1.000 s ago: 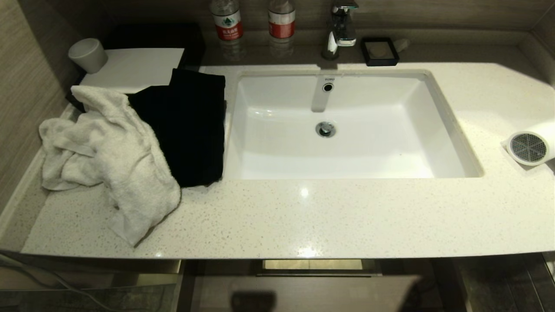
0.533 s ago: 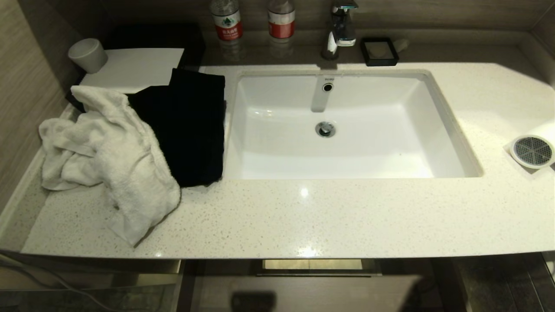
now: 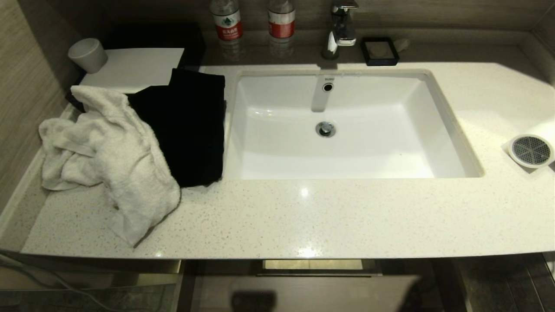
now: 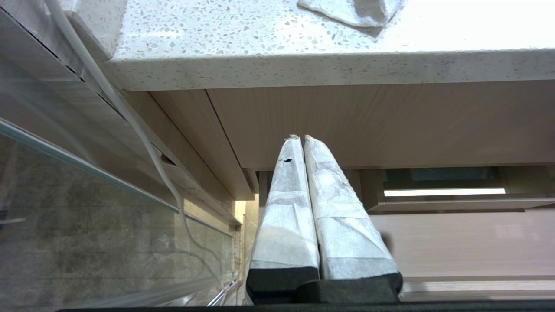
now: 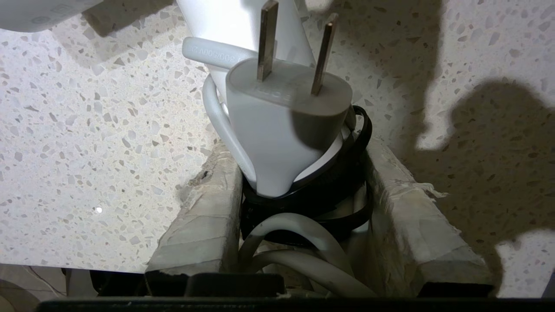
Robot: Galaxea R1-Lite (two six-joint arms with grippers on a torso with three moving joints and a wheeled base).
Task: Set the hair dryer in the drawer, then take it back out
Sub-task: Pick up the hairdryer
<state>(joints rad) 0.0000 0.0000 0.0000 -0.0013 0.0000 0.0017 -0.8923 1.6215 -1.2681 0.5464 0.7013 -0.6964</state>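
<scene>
Your right gripper (image 5: 303, 182) is clamping its jaws on the hair dryer's (image 3: 531, 149) bundled cord and plug (image 5: 284, 121), the dryer lying at the desk's (image 3: 329, 216) far right edge, beside the empty sink (image 3: 347, 156). Your left gripper (image 4: 302, 139), jaws closed, is hanging below the desk's edge by the drawer (image 3: 303, 290), which is standing open. The cord's print is too small for you to read.

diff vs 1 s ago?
The hair dryer barely moved at the counter's right edge. The right tool is now shut on its bundled cord. The towels, sink and left tool stayed put.
</scene>
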